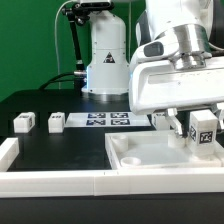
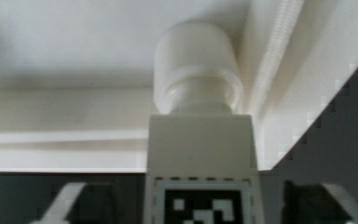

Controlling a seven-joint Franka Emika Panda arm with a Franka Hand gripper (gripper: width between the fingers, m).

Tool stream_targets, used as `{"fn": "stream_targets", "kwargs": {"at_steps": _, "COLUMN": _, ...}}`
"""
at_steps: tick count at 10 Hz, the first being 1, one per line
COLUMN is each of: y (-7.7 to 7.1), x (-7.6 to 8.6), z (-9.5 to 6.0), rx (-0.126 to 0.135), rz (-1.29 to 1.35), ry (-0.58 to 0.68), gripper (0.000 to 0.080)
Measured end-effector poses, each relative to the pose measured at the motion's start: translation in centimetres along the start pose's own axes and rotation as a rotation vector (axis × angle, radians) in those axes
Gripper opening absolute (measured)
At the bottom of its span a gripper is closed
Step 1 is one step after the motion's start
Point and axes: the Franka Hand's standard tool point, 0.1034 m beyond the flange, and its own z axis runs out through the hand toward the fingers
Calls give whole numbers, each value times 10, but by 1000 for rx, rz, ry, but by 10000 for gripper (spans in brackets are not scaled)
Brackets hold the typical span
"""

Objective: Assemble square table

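Your gripper (image 1: 193, 127) is opening around one white leg (image 1: 204, 131), right over a corner of the big square top (image 1: 128, 163). Two more legs (image 1: 22, 123) sit well apart from it.

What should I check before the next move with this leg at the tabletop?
1. Grip: loose. The hand is opening around the leg, with fingers on both sides.
2. Leg direction: ok. Its round end points at the tabletop in the wrist view.
3. Alignment with a mounting hole: the leg is over a corner hole.
4. Tabletop position: ok, lying flat, recess up.
5. Contact between leg and tabletop: cannot tell.
6. Loose legs: ok, standing apart at the exterior view's left.
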Motion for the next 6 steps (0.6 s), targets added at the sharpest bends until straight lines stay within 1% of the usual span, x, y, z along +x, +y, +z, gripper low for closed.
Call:
{"fn": "stream_targets", "kwargs": {"at_steps": 1, "y": 0, "x": 0, "z": 0, "rx": 0, "rz": 0, "ry": 0, "gripper": 582}}
{"fn": "stream_targets", "kwargs": {"at_steps": 2, "y": 0, "x": 0, "z": 0, "rx": 0, "rz": 0, "ry": -1, "gripper": 582}}
{"fn": "stream_targets", "kwargs": {"at_steps": 3, "y": 0, "x": 0, "z": 0, "rx": 0, "rz": 0, "ry": -1, "gripper": 636}}
{"fn": "stream_targets", "kwargs": {"at_steps": 5, "y": 0, "x": 0, "z": 0, "rx": 0, "rz": -1, "ry": -1, "gripper": 645}}
{"fn": "stream_targets", "kwargs": {"at_steps": 6, "y": -1, "x": 0, "z": -3, "rx": 1, "rz": -3, "ry": 0, "gripper": 649}}
